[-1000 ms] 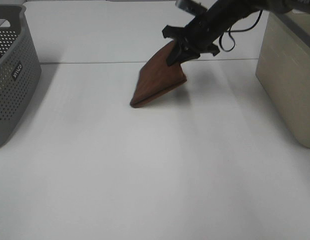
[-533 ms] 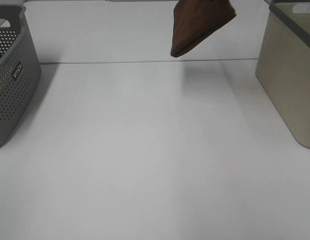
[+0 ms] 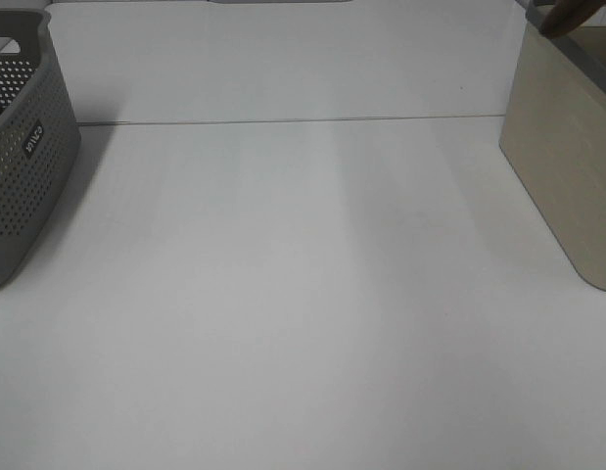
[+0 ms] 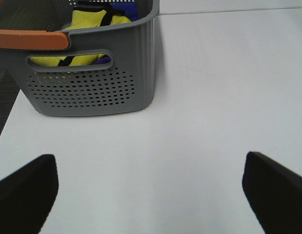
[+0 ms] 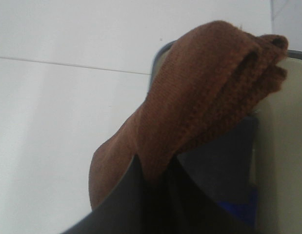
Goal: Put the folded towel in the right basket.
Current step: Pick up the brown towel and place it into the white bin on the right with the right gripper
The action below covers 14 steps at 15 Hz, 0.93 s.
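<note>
White counter (image 3: 303, 294) across the high view, grey basket (image 3: 23, 147) at the left edge, beige basket (image 3: 562, 166) at the right, cut off by the frame. Only a brown sliver up there at the beige rim, seemingly the towel (image 3: 567, 17). Far plainer from the right wrist: towel pinched between the fingers of the right claw (image 5: 153, 180), hanging above the beige basket's opening. Left claw (image 4: 151, 190) spread wide, holding nothing, near the grey basket.

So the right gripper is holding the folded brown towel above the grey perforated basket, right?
No. The right gripper is holding the folded brown towel above the beige basket, as the right wrist view shows.
</note>
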### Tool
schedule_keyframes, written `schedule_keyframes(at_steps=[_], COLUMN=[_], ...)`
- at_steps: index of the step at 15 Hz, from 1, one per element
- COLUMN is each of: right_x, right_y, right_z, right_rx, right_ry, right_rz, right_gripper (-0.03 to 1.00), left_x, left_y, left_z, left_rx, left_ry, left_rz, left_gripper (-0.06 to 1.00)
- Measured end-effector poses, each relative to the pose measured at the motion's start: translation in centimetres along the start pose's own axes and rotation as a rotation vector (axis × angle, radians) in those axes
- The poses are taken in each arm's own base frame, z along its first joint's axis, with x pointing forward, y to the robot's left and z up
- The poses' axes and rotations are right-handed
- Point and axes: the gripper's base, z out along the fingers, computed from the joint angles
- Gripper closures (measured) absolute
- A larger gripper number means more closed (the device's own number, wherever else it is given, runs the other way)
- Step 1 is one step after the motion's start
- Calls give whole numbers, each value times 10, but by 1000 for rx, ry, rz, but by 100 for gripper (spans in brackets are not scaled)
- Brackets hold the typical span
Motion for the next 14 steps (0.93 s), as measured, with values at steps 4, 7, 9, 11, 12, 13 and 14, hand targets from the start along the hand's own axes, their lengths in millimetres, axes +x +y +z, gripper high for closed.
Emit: schedule_keyframes(at_steps=[4, 7, 9, 11, 12, 13, 14], right_x=[18, 23, 28, 37, 42, 47, 51], right_y=[-67, -71, -73, -76, -79, -81, -82], right_z=[-4, 28, 51, 81, 96, 109, 119], right_rx=[78, 35, 6, -1, 9, 15, 16], right_ry=[11, 63, 102, 165, 200, 230, 252], right_rz=[160, 187, 202, 227, 242, 256, 260], right_gripper=[90, 90, 90, 90, 90, 90, 85], left_x=[0, 0, 0, 0, 0, 0, 0], left_y=[0, 0, 0, 0, 0, 0, 0], left_z=[0, 0, 0, 0, 0, 0, 0], left_rx=[0, 0, 0, 0, 0, 0, 0], left_ry=[0, 0, 0, 0, 0, 0, 0], left_rz=[0, 0, 0, 0, 0, 0, 0], left_gripper=[-3, -3, -3, -3, -3, -3, -3])
